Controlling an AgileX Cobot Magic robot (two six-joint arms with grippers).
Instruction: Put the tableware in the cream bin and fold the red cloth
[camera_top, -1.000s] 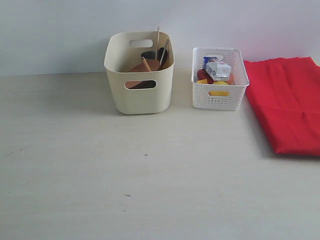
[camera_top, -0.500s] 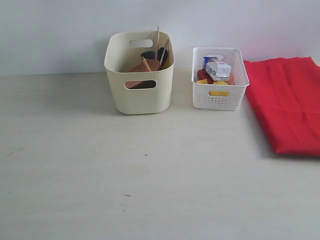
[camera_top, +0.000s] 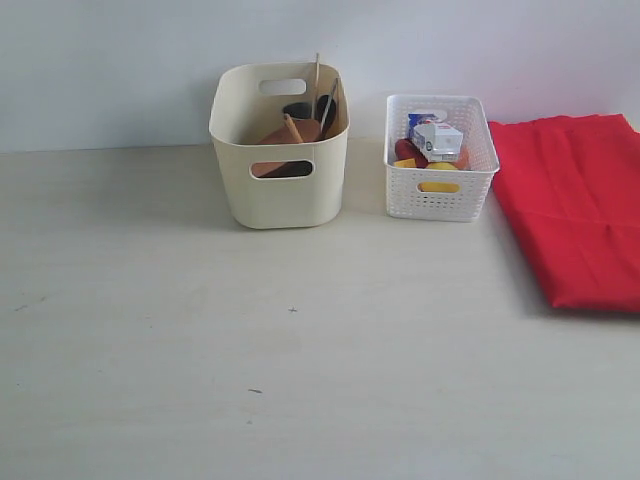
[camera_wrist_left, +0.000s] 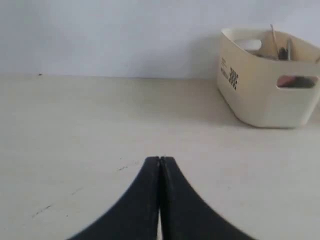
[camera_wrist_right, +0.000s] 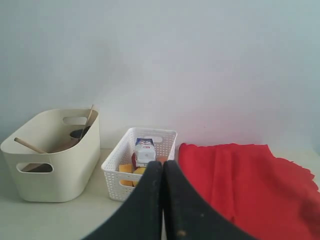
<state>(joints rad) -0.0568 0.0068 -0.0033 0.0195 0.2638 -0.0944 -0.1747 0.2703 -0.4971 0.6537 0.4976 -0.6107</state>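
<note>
We get only the end effectors, 1 per wrist cam. Left end effector (camera_wrist_left: 160, 160): 2 matte black fingers (camera_wrist_left: 142, 200), smooth surface, narrow rounded tips, each curving wider away from the tip, so the pair reads as a flared wedge w/ a thin pale seam btw them. Right end effector (camera_wrist_right: 163, 164): same black and same flared shape. Its fingers (camera_wrist_right: 187, 210) show a slight sheen, and we spot a small pale speck on 1 of them.
</note>
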